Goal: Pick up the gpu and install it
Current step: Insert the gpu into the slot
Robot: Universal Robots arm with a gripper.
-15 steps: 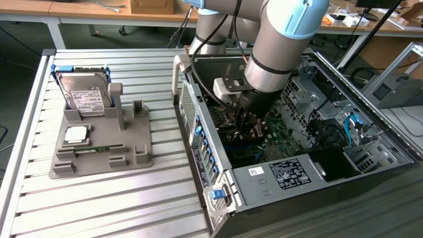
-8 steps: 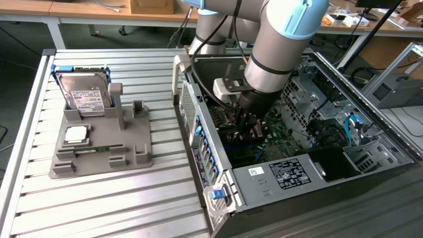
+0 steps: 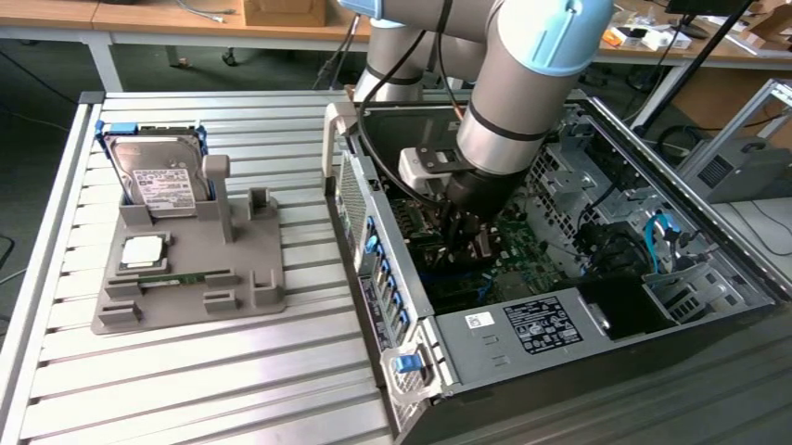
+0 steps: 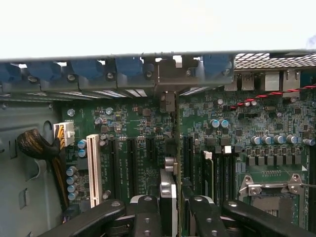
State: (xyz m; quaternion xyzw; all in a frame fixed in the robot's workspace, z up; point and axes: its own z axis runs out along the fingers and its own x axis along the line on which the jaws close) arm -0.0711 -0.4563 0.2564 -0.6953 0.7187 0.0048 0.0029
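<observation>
- Slatted metal table (image 3: 185, 371) carries everything.
- Grey holder (image 3: 185, 278) lies on it toward the exterior view's left.
- Open computer case (image 3: 557, 352) lies on it toward the right.

The open computer case (image 3: 557, 278) gives access from above only. Its side walls and the rear panel (image 4: 148, 69) with blue clips bound the opening. The arm (image 3: 520, 102) and the tool (image 4: 168, 217) occupy the middle of the case, directly over the motherboard (image 4: 256, 123). The card (image 4: 168, 192) stands on edge between the tool's fingers (image 4: 148, 217), among the black slots (image 4: 131, 160). A white slot (image 4: 93, 170) and a cable bundle (image 4: 37, 145) crowd one side; the processor socket (image 4: 271, 197) lies on the other. On the bench (image 3: 185, 389), the grey holder (image 3: 185, 269) stands at the exterior view's left, well apart from the case.
</observation>
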